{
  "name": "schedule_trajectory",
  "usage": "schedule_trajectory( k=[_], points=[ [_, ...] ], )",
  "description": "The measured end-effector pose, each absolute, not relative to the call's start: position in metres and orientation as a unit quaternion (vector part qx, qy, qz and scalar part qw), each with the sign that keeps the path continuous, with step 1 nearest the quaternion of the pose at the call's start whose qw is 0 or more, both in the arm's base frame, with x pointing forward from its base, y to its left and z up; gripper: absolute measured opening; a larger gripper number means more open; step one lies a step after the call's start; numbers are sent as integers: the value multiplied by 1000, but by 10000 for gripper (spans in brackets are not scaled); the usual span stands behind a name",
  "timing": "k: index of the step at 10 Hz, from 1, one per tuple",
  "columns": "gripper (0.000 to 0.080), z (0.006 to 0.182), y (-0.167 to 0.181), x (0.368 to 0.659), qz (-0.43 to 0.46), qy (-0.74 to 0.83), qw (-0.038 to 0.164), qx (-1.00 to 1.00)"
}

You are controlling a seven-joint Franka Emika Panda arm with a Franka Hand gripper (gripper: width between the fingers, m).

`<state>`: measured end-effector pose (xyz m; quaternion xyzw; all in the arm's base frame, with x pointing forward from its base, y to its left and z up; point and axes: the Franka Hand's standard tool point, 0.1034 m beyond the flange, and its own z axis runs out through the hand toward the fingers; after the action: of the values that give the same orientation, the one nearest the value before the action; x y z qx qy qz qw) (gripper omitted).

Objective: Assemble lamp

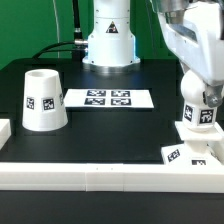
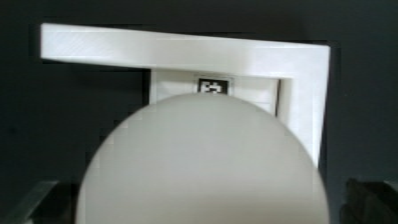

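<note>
On the black counter (image 1: 150, 130) stand three matte white lamp pieces: one tapered cup-like shade (image 1: 43, 100), one round-topped bulb (image 1: 200, 112) and one low square base (image 1: 195, 148). One thin flat white marker board (image 1: 143, 99) carries four black-and-white square tags. Each lamp piece shows at least two more tags. One glossy white robot arm (image 1: 108, 40) is present.

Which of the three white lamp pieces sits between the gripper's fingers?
The round-topped bulb, flanked by the gripper; the shade stands alone at the exterior view's left, and the base lies below.
</note>
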<state>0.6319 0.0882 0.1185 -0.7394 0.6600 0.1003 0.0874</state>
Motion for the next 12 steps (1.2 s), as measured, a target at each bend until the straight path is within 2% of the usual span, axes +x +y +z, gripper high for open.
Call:
schedule_trajectory(
  k=[5, 7, 9, 12],
  points=[
    [699, 118, 88, 632, 81, 508, 104, -851],
    [699, 117, 84, 628, 65, 369, 84, -923],
    [699, 119, 84, 629, 54, 286, 80, -953],
    [699, 121, 88, 630, 42, 172, 85, -981]
  ],
)
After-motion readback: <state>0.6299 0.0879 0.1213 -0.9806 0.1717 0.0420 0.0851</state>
